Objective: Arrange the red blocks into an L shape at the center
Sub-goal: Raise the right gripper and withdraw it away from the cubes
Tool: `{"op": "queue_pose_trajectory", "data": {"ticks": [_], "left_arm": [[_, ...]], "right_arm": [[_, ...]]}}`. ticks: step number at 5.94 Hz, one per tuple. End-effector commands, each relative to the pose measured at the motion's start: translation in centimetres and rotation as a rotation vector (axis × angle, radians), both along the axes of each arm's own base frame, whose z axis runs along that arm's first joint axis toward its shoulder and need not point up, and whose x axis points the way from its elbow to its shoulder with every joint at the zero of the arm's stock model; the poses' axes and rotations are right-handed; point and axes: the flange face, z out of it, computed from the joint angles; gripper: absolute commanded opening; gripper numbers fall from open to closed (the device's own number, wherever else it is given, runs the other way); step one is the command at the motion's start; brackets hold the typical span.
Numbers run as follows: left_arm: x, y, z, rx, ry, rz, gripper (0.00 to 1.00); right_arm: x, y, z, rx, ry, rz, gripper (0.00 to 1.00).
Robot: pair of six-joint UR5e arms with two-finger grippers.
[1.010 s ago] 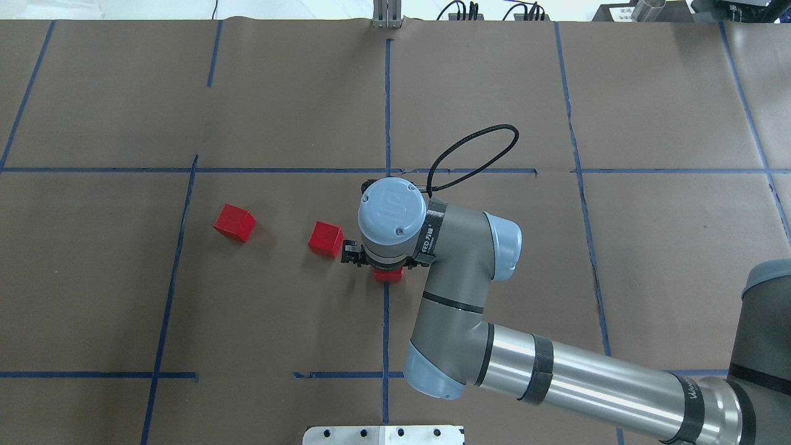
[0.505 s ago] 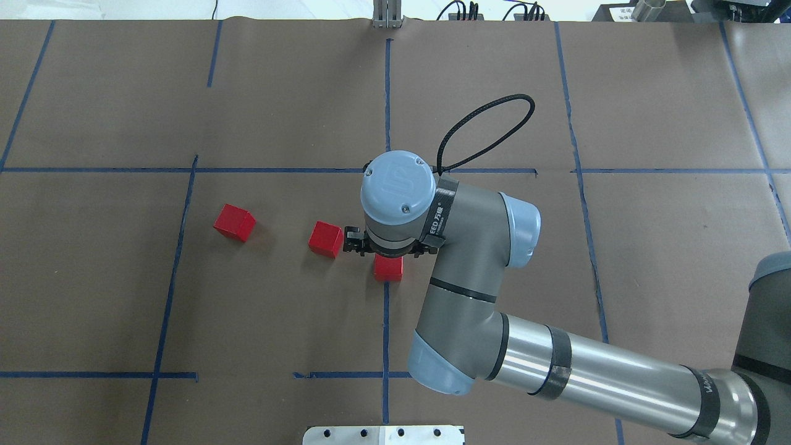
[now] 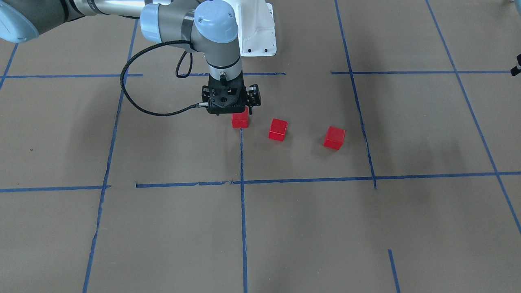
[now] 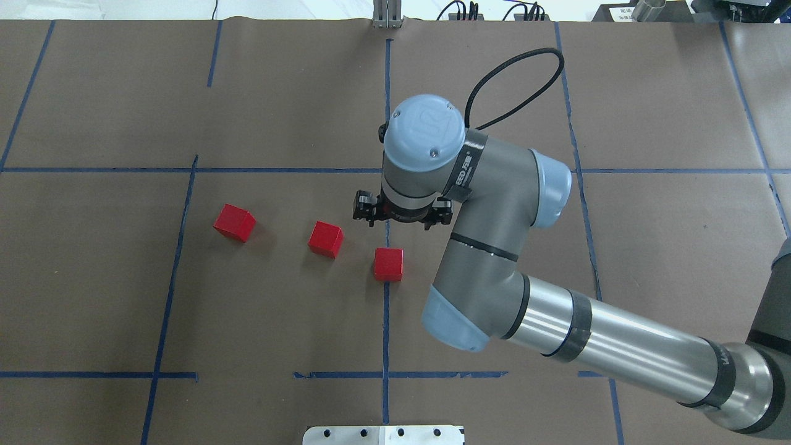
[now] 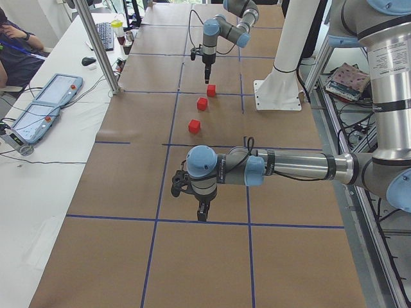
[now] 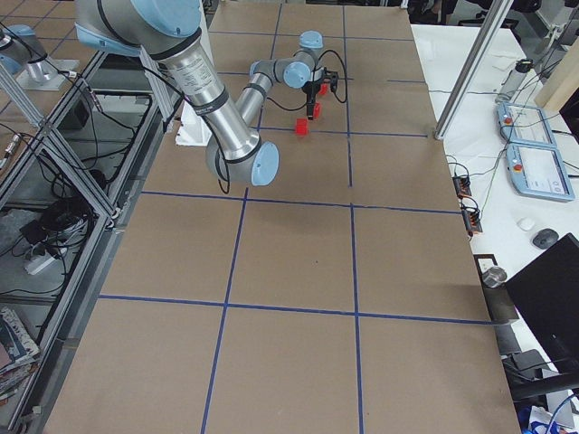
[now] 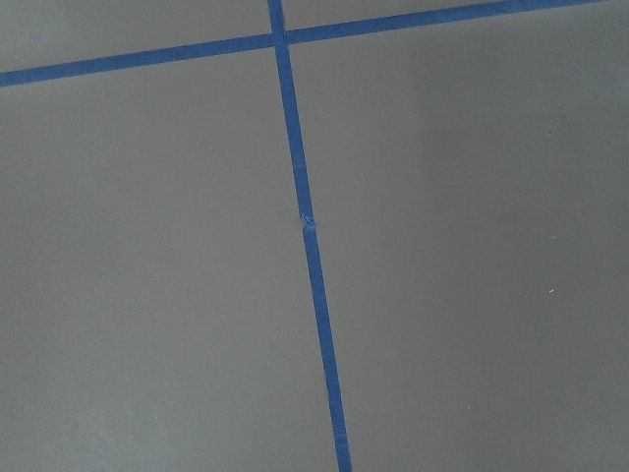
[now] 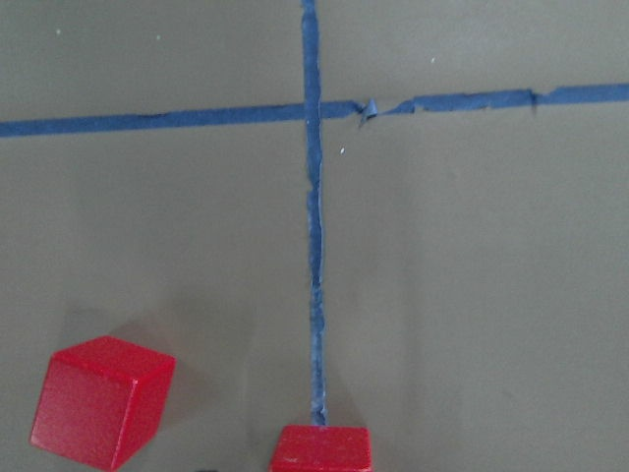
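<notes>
Right gripper (image 4: 400,215) has lifted clear and drifted toward the top of the frame, leaving one red block (image 4: 388,264) on the blue line (image 4: 385,321) mid-frame in the center cell (image 4: 278,309). It carries nothing, and its fingers stand wide open, though we cannot tell how wide those of the left gripper (image 5: 201,213) stand. We judge the first piece placed, with a second block (image 4: 325,239) near its left and a third block (image 4: 234,222) farther left, both apart and yet to join the L.

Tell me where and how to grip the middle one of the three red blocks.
Take the middle red block from straight above, closing on two opposite side faces. It sits flat with room on every side, but turned slightly against the blue tape lines, so the wrist should probably rotate to match.
</notes>
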Motion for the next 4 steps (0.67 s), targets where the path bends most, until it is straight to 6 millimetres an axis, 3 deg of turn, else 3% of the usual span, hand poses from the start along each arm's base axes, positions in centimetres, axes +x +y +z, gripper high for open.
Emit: {"op": "queue_pose_trajectory", "data": {"ticks": [1,2,3,4], "left_arm": [[0.0,-0.1,-0.4,0.008,0.0,0.001,1.0],[0.1,-1.1,-1.5,0.038,0.003,-0.002,1.0],[0.4,-5.1,-5.0,0.148,0.01,-0.002,1.0],[0.5,-6.0,-5.9,0.169,0.021,0.001,1.0]], "right_arm": [[8.4,-7.3,2.4,0.005,0.008,-0.044,1.0],[15.1,-10.3,6.4,0.051,0.025,-0.092,1.0],[22.7,-12.2,12.2,0.12,0.046,-0.154,1.0],[29.6,-12.2,16.8,0.207,0.082,-0.197,1.0]]}}
